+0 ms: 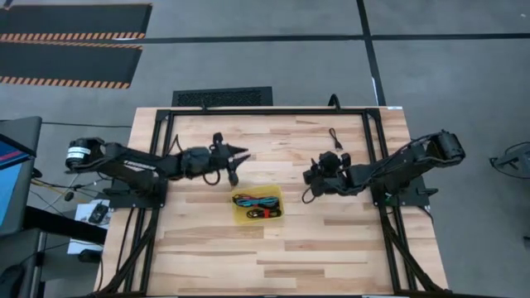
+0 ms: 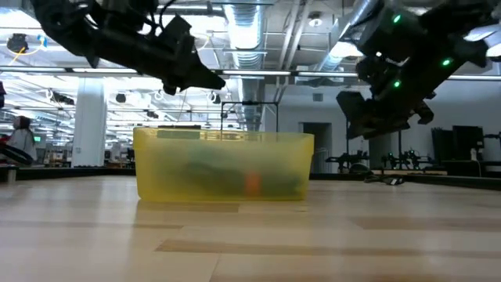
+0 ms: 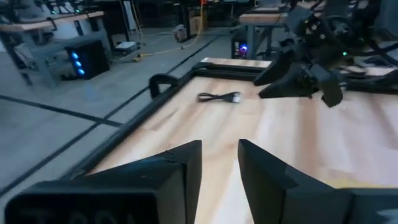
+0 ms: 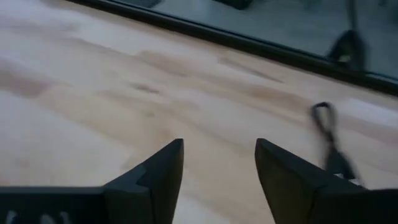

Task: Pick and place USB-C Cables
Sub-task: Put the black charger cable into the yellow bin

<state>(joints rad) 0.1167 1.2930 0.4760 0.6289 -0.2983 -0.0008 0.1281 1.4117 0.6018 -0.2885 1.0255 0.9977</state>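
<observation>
One camera looks straight down on the whole table point(image 1: 331, 248); another sits level at its surface, close to the yellow tray point(image 2: 223, 166). Both wrist cameras share one loose cable point(image 3: 219, 97).

No text, label, brand, number or sign can be read anywhere in these views.

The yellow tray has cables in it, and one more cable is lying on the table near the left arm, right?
Not quite. The yellow tray does hold cables, but the loose cable lies on the table near the right arm, not the left. The high view shows it just beyond the right gripper, far across from the left gripper.
</observation>
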